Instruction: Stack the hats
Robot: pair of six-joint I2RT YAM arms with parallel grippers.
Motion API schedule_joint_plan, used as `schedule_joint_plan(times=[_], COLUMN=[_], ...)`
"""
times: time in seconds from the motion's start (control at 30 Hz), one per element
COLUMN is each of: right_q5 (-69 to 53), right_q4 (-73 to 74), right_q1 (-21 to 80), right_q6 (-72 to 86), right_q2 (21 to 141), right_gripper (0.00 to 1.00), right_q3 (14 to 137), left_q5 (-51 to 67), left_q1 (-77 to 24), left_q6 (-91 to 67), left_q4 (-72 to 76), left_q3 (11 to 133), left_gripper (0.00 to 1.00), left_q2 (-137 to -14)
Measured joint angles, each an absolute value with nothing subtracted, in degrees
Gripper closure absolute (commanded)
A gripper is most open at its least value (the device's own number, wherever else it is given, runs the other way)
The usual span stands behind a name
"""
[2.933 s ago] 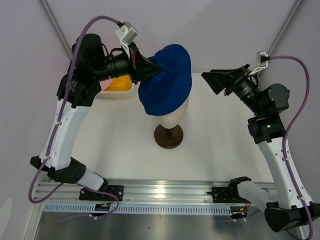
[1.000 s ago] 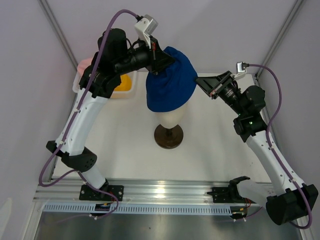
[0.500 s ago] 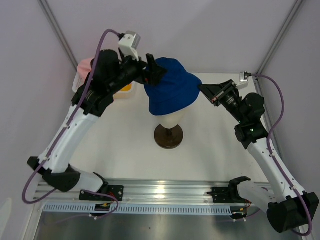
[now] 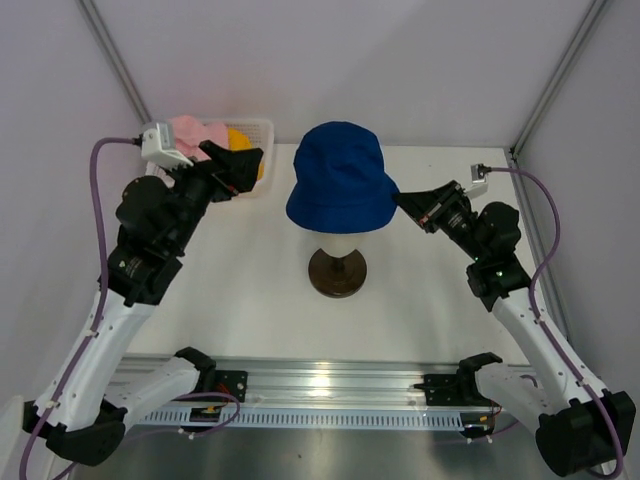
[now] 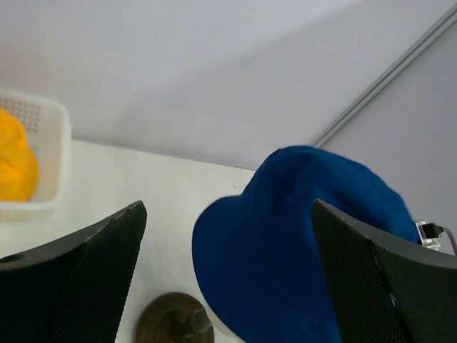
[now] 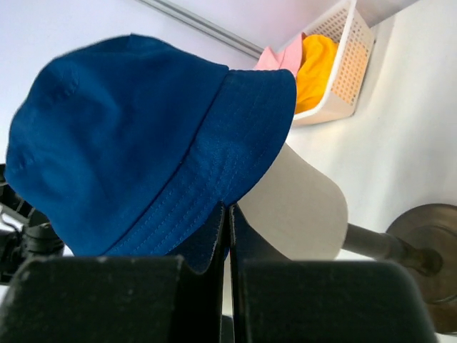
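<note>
Pink hat (image 4: 190,131) and yellow-orange hat (image 4: 240,134) in basket (image 4: 265,125).

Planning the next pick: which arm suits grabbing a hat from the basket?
Left. The left gripper is open beside the basket holding the pink hat; the right gripper is shut on the dark blue hat's brim.

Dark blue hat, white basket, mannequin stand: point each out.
dark blue hat (image 4: 338,180): top external view, crown.
white basket (image 5: 58,164): left wrist view, side wall.
mannequin stand (image 4: 337,272): top external view, round base.

White arm links (image 4: 110,330), black joints (image 4: 150,215), purple cables (image 4: 97,180).
</note>
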State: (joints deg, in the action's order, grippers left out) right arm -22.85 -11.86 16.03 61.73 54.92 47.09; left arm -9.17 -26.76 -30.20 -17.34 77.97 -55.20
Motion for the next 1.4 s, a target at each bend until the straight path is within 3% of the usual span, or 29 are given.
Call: schedule_joint_plan(times=[0.17,0.67,1.23,1.33,1.4], right_q5=[-22.98,-23.46,-23.14,-22.92,-22.9], right_q4=[-13.61,-20.53,-23.4,-23.57,-23.75], right_q1=[16.53,19.44,19.84,19.9,19.92], right_q6=[58.08,46.5,43.97,43.88,43.88], right_q2=[49.56,48.95,49.76,49.82,50.02], right_gripper=[1.0,1.0,1.0,1.0,1.0], right_q3=[41.52,36.91,35.53,35.46,35.46], left_q5=[-6.72,3.62,11.42,11.2,10.96], left_q1=[-26.33,-26.22,-26.68,-26.79,-26.81], left_q6=[-37.91,-56.93,-65.65,-66.17,-66.13], left_q4=[-13.47,-7.81,-3.55,-3.53,-3.49], left_q3=[64.73,57.39,57.19,57.19,57.17], left_gripper=[0.06,0.13,0.45,0.63,0.66], left_q2=[-50.87,-54.35,-59.11,-59.09,-59.0])
